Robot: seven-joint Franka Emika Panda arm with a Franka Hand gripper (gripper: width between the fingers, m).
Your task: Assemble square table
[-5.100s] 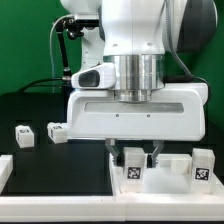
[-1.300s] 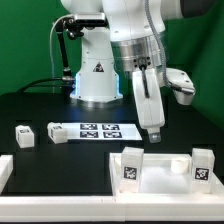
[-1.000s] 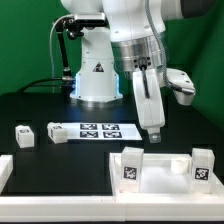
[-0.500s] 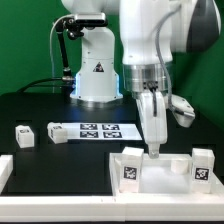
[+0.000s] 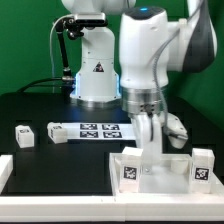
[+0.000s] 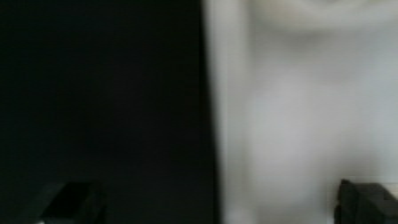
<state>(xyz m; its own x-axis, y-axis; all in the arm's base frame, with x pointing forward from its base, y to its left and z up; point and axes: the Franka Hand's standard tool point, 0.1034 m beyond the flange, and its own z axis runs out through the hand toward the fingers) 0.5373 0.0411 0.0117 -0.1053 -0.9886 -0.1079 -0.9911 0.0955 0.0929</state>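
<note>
Hanging over the white plastic square slab [image 5: 170, 176] at the desk's near edge, the two-finger gripper [image 5: 150, 150] is being held spread. Centring is being advised before closing.

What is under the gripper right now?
The square table stands under the open gripper. Where they meet, white blends into white in the exterior view, so contact cannot be seen.

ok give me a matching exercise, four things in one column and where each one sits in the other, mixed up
Things:
1 leg blocks
2 marker board
3 table top
4 tool

Places:
a front, toward the exterior view's right
b flat before the robot's base
c on the black surface, exterior view's left
d right over the table top

Pairs: 1-c, 2-b, 3-a, 4-d
</note>
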